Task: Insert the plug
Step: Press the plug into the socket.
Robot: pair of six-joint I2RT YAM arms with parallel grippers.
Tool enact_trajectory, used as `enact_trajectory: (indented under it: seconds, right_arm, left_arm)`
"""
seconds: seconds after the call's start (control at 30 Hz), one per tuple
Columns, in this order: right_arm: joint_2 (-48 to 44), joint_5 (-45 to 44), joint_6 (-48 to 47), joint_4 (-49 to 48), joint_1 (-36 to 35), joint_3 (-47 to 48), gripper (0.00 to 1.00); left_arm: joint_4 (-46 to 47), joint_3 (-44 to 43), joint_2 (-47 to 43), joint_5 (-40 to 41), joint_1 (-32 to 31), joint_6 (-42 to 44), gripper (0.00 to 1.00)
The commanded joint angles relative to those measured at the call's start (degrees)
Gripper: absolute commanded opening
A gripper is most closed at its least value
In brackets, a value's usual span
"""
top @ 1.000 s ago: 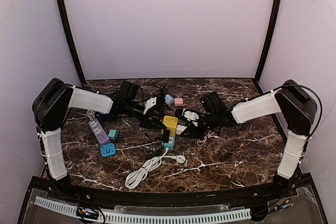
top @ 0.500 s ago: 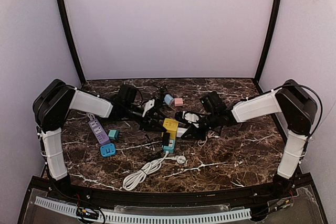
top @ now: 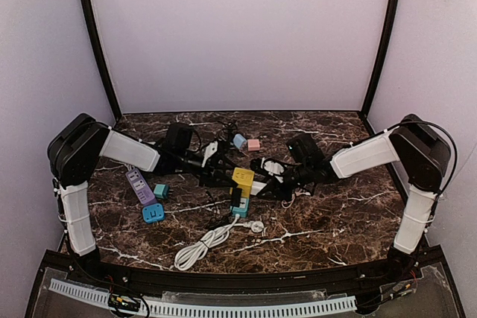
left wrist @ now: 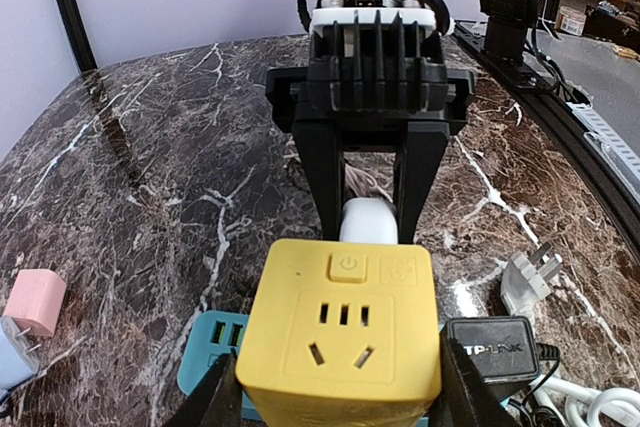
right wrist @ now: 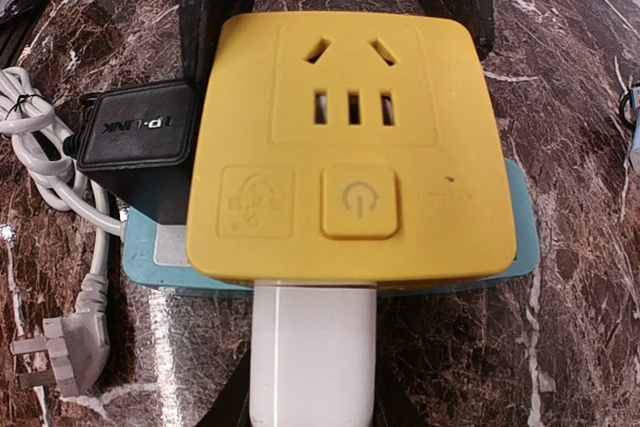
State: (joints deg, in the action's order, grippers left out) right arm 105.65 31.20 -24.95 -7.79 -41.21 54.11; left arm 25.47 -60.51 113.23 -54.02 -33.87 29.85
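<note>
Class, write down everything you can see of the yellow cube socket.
The cube is matte yellow plastic with rounded corners. Its top face shows a five-slot outlet, a raised power button and an embossed square. It lies face-up over a teal strip, beside a black adapter. The fingers of the left claw flank its sides. A white plug, held by the right claw, meets its button-end side, prongs hidden.

Def a robotics lab test cell, not a home. Dark marble-look worktop [top: 335, 214] boxed in w/ plain pale panels [top: 238, 35] at 9, 12 & 3 o'clock, plus black frame posts [top: 95, 42]. L arm [top: 130, 150] + R arm [top: 365, 154] bolted on at 6, slotted cable duct [top: 246, 308] below. Left wrist cam shows cluttered room bg [left wrist: 600, 17] at 2 o'clock.
</note>
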Motion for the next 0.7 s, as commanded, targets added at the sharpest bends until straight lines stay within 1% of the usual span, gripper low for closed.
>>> enact_trajectory:
  seconds: [0.0,0.07,0.17,0.23,0.3,0.5,0.6,0.67]
  right_arm:
    - [-2.18,4.02,1.51,-22.09,-4.82,5.5,0.0]
    - [-3.54,3.57,0.59,-20.74,-4.8,4.39,0.11]
    - [-6.92,1.68,-0.94,-19.82,-4.6,0.41,0.31]
    - [-8.83,0.38,-1.6,-19.17,-4.39,-2.34,0.39]
    - [-9.89,-0.66,-1.91,-16.21,-4.17,-3.85,0.43]
    - [-13.53,-3.28,-0.26,-10.62,-3.99,-7.32,0.46]
    - [-15.77,-6.0,0.59,-6.17,-4.01,-7.81,0.49]
    - [-17.12,-8.55,1.82,-3.63,-3.9,-7.56,0.49]
  left_arm:
    - [1.84,1.16,2.5,-2.17,-7.14,-3.7,0.01]
    - [1.6,1.24,2.2,-1.92,-6.99,-3.96,0.01]
    - [-1.41,0.77,1.09,-0.95,-5.74,-2.81,0.01]
    - [-4.66,0.51,0.2,-1.07,-4.74,-0.7,0.01]
    - [-7.92,0.05,-0.45,-0.98,-3.85,1.1,0.01]
    - [-12.09,-0.61,-2.47,1.51,-2.33,3.21,0.01]
    - [-11.65,-0.19,-3.01,4.11,-2.26,3.45,0.01]
    - [-9.05,0.5,-3.12,6.3,-2.26,-0.11,0.01]
